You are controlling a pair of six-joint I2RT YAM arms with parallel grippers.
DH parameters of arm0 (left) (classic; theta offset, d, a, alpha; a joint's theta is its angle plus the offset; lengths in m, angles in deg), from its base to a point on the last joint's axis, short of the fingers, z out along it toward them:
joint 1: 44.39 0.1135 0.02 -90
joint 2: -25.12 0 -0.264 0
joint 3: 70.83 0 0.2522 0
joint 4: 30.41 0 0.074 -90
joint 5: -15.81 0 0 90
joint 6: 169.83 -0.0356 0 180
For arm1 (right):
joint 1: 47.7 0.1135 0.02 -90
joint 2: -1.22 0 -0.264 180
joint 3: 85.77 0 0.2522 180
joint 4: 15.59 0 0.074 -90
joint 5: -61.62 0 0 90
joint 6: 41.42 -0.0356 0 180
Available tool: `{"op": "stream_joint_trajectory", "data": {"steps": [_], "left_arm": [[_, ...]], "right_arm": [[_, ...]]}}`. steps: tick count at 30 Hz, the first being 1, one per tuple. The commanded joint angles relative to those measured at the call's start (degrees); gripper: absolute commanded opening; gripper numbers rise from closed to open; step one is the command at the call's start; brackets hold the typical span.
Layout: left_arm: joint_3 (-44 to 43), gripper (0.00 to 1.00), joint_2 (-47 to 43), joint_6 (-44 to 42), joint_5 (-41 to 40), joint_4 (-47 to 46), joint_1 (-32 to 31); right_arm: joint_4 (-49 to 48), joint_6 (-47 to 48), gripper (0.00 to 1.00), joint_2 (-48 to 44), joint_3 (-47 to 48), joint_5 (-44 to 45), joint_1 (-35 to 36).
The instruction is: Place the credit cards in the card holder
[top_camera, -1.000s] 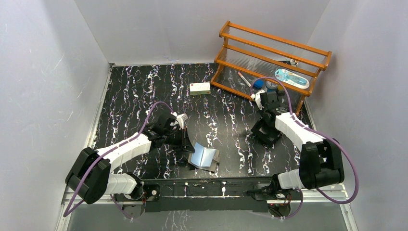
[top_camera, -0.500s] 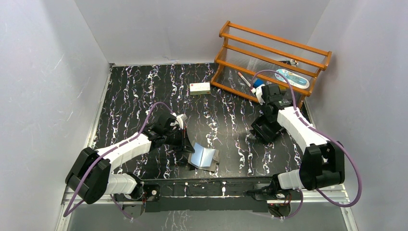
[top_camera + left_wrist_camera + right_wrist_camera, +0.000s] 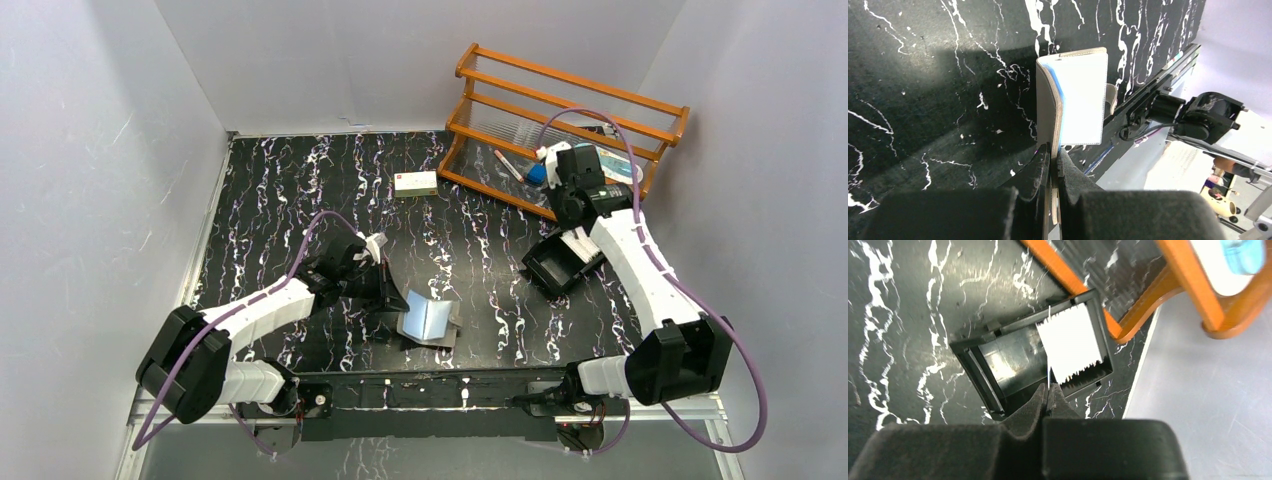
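White credit cards (image 3: 1073, 342) lie in the black tray (image 3: 1013, 326). Right fingers (image 3: 1028, 407), pinching an edge-on card (image 3: 1049, 375), have lifted clear of the tray since a second ago. Left fingers (image 3: 1033, 172) clamp the card holder (image 3: 1080, 100).

Flat table top (image 3: 300, 180): black with white marble-like veins, walls (image 3: 100, 150) plain pale grey-lilac. Small soft folding card holder (image 3: 1080, 100) is grey-taupe outside, light blue and near-white inside; thin plastic credit cards (image 3: 1070, 340) are white against the glossy black open-topped plastic tray (image 3: 978, 355); small box (image 3: 415, 183) is white with a red mark; slatted wooden rack (image 3: 570, 95) is orange-brown. Left arm (image 3: 265, 305) and right arm (image 3: 630, 260) have white shells, black joints and purple cables (image 3: 310, 240); left gripper (image 3: 1055, 152) and right gripper (image 3: 1048, 390) are matte black.
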State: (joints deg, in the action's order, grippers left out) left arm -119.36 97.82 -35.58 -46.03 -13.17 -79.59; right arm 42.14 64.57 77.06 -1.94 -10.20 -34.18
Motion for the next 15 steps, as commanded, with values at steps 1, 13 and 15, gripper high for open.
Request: {"op": "stream_joint_trajectory", "data": {"steps": [1, 13, 15], "left_arm": [[-1.1, 0.0, 0.0, 3.6, 2.0, -4.2, 0.3], [4.6, 0.0, 3.7, 11.4, 2.4, -15.9, 0.4], [5.4, 0.0, 4.4, 11.3, 2.1, -16.4, 0.4]], "right_arm": [[2.8, -10.3, 0.0, -0.6, 7.6, 1.9, 0.0], [-1.1, -40.6, 0.0, 0.8, 9.5, -25.1, 7.8], [-9.2, -45.4, 0.0, -2.2, 3.3, -29.8, 10.3]]}}
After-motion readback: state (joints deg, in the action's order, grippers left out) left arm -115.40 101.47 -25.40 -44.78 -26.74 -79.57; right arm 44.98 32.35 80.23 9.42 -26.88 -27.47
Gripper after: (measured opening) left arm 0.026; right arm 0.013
